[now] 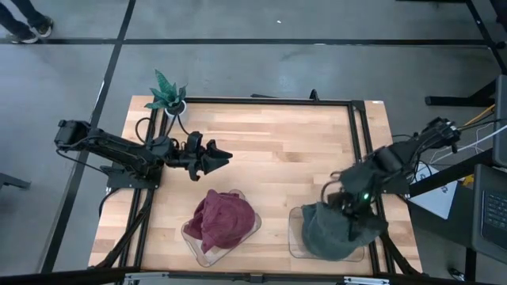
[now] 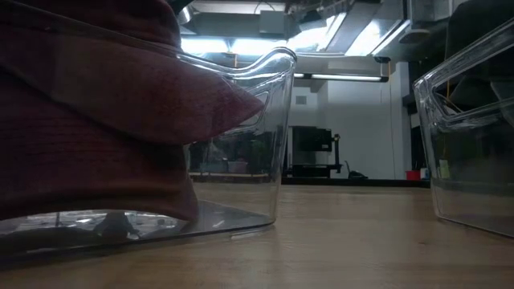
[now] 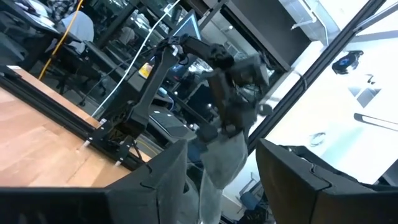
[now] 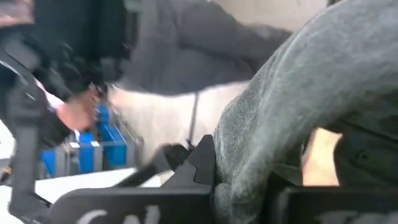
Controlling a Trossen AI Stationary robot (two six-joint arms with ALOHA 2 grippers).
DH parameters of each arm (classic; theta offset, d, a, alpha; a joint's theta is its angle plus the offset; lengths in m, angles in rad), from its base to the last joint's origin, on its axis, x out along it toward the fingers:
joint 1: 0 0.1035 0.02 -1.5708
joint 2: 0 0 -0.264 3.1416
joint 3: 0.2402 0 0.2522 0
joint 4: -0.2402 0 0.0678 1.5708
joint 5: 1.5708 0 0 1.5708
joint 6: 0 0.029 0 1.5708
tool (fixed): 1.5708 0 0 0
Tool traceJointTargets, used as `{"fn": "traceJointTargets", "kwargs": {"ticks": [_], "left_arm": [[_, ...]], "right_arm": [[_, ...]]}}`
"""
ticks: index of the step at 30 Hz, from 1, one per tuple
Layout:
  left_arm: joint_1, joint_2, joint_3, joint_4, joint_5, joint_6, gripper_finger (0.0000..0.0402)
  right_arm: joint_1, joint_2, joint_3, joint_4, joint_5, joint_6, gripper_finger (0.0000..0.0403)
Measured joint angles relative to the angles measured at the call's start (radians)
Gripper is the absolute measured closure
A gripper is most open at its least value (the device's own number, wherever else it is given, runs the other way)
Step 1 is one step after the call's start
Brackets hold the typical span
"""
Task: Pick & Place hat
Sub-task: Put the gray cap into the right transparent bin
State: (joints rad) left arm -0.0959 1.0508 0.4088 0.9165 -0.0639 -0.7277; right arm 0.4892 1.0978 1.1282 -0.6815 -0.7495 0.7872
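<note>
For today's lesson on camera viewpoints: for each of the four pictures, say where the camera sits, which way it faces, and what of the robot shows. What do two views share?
High: overhead, facing down on table, both arms, red hat.
Low: tabletop level, facing the room; no arm.
Left wrist: past the open left gripper toward the right arm.
Right wrist: right gripper shut on grey hat.
Shared: high and right wrist both show the grey hat.
</note>
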Motion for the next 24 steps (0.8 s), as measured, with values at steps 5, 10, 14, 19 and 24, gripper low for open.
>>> {"fn": "traceJointTargets", "kwargs": {"ticks": [5, 10, 14, 19, 24], "left_arm": [[-0.002, 0.000, 0.000, 0.000, -0.029, 0.000, 0.0216], [-0.002, 0.000, 0.000, 0.000, -0.031, -0.001, 0.0215], [-0.002, 0.000, 0.000, 0.000, -0.031, 0.000, 0.0216], [-0.002, 0.000, 0.000, 0.000, -0.031, 0.000, 0.0215], [-0.002, 0.000, 0.000, 0.000, -0.031, 0.000, 0.0216]], "right_arm": [[0.032, 0.075, 0.000, -0.047, 0.011, -0.103, 0.0397], [0.032, 0.094, 0.000, -0.159, 0.100, -0.184, 0.0397], [0.032, 0.094, 0.000, -0.211, 0.194, -0.218, 0.0396], [0.031, 0.094, 0.000, -0.313, 0.271, -0.255, 0.0396], [0.016, 0.091, 0.000, -0.429, 0.307, -0.281, 0.0395]]}}
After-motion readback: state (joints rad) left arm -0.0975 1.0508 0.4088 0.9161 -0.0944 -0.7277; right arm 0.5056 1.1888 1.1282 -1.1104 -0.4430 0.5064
